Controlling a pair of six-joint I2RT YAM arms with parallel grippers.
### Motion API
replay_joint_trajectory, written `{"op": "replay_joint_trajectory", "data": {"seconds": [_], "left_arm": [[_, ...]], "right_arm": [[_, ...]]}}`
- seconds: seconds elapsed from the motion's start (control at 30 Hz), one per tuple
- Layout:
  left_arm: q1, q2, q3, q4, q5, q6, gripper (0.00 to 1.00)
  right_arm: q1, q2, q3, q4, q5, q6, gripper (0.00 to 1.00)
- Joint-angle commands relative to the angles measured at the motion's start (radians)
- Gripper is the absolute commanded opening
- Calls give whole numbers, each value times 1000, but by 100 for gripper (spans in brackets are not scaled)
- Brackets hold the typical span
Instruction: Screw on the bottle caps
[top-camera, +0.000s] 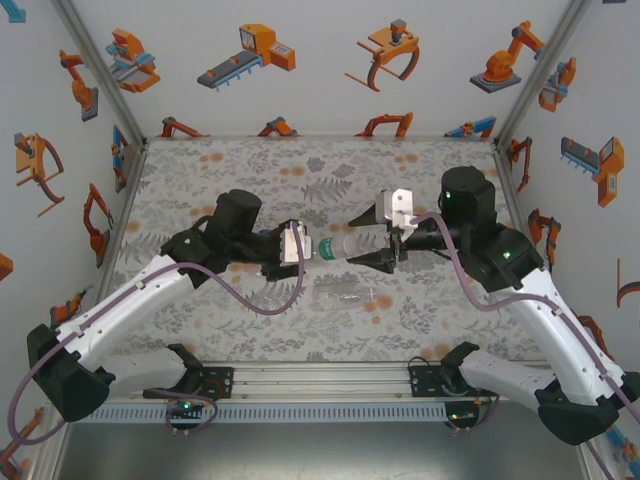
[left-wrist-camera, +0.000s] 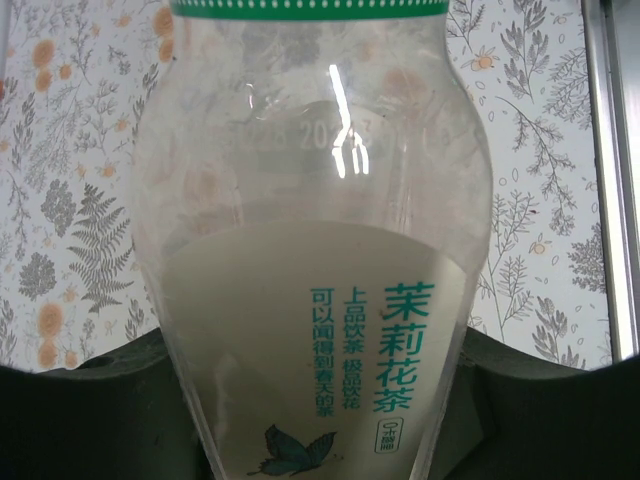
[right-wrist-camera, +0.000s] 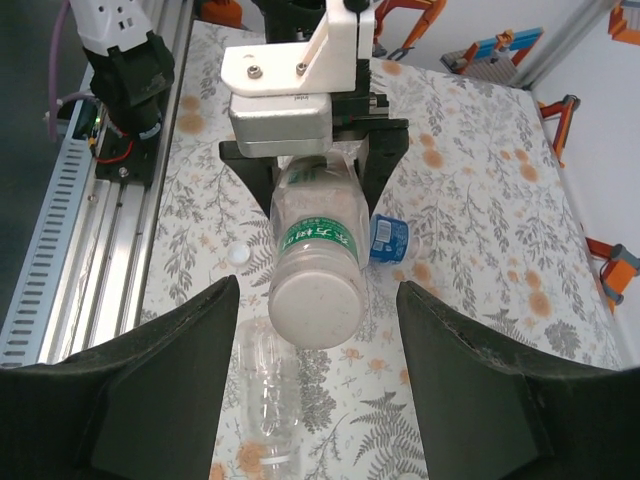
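The held bottle (right-wrist-camera: 318, 262) partly hides the blue-labelled bottle (right-wrist-camera: 390, 238) behind it.

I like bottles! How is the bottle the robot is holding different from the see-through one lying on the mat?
The held bottle has a green-and-white label; the clear bottle has none. The held bottle is up in the left gripper; the clear bottle lies on the mat. Both lie sideways.
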Motion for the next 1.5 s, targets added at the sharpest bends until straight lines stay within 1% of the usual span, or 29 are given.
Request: {"op": "replay_joint_trajectory", "data": {"seconds": [0.0,0.2,0.4,0.57,0.6,0.67,0.77,0.87,0.97,1.03,1.1,1.17,1.23,1.3,1.33,1.4,1.43,1.47], "left_arm": [[-1,-25,29,-16,39,14,0],[-1,-25,32,-16,41,14,0],[-2,-20,33,-16,44,15,0],[-2,-17,33,-16,42,15,0],[-4,-15,34,-16,42,16,0],[-3,-16,33,-16,42,15,0],[-3,-14,31,-12,39,14,0],[-3,-11,25,7,31,5,0],[-3,-9,11,43,14,-9,0],[-3,-8,3,71,1,-20,0],[-3,-3,-2,92,-9,-31,0],[-3,5,-5,119,-22,-49,0],[-2,16,-4,140,-31,-67,0],[-3,31,0,167,-35,-95,0],[-3,36,1,188,-34,-118,0],[-3,45,3,237,-25,-165,0],[-3,52,2,269,-21,-193,0],[-3,60,5,296,-21,-217,0]], "right_arm": [[1,1,-18,-9,-39,-48,59],[1,-1,-39,-8,-17,-45,55],[4,0,-51,21,-14,-28,48],[7,3,-67,54,2,8,38],[7,0,-74,64,10,23,35],[7,-5,-97,112,49,101,28],[8,-11,-129,188,118,285,17],[8,-14,-173,290,199,553,0],[10,-21,-219,371,349,861,0],[12,-27,-228,358,441,1013,0],[12,-37,-227,310,544,1133,0],[12,-51,-229,271,630,1224,0],[12,-68,-248,292,672,1286,0],[13,-84,-262,331,703,1305,0],[12,-89,-267,351,719,1300,3],[12,-88,-267,383,759,1289,29],[11,-81,-261,401,774,1282,40],[12,-71,-254,417,781,1273,47]]}}
